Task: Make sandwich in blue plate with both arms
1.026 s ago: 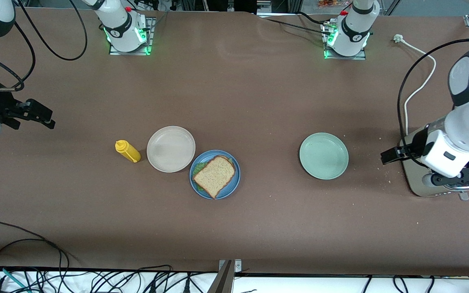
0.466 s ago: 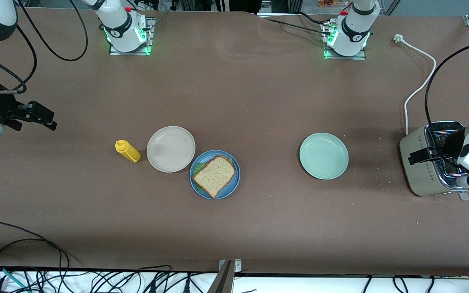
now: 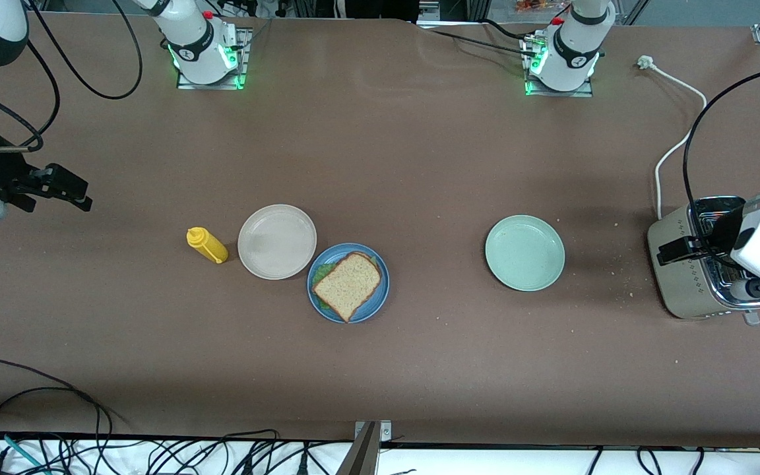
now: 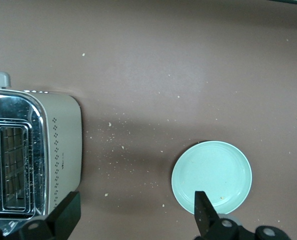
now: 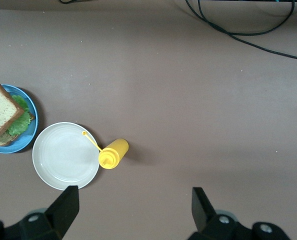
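Note:
The sandwich [image 3: 348, 284] lies on the blue plate [image 3: 370, 307] near the table's middle: a brown bread slice on top, green lettuce [image 3: 319, 273] showing under it. The right wrist view shows the sandwich [image 5: 2, 111], the lettuce [image 5: 20, 122] and the blue plate [image 5: 16, 147] at its edge. My right gripper [image 3: 66, 187] is open and empty, up over the right arm's end of the table; its jaws [image 5: 133, 212] frame bare table. My left gripper [image 3: 677, 249] is open and empty over a toaster's edge, and it also shows in the left wrist view [image 4: 134, 220].
A beige plate [image 3: 277, 241] touches the blue plate, with a yellow mustard bottle [image 3: 206, 245] lying beside it. A pale green plate [image 3: 524, 253] sits toward the left arm's end. A beige toaster [image 3: 690, 284] with a white cord [image 3: 673, 148] stands at that end. Crumbs lie around it.
My left arm has swung from the table beside the toaster to over the toaster. The right arm has hardly moved. The sandwich and plates are unchanged.

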Controlling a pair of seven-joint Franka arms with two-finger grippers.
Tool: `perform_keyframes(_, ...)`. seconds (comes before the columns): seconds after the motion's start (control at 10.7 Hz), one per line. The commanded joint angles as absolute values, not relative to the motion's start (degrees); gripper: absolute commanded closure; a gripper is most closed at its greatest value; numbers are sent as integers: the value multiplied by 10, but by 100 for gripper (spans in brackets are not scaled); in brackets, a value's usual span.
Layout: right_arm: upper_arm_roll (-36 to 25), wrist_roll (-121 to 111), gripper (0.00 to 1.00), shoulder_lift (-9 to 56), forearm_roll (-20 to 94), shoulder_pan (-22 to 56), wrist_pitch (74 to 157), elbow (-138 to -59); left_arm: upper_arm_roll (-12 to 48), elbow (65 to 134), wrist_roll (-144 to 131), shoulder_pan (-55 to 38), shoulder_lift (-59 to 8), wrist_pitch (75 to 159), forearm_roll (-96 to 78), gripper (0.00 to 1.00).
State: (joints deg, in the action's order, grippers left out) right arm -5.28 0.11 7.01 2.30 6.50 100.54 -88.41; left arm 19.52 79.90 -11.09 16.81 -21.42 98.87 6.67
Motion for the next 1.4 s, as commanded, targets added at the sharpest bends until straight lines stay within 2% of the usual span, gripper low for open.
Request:
perform_keyframes(0.0,-53,11,0,76,13,68,998,-870,201,848,-31,195,-173,1007,18,0)
perform_keyframes(1.31,-54,9,0,68,18,68,987,-867,201,849,-31,188,-180,1008,26,0)
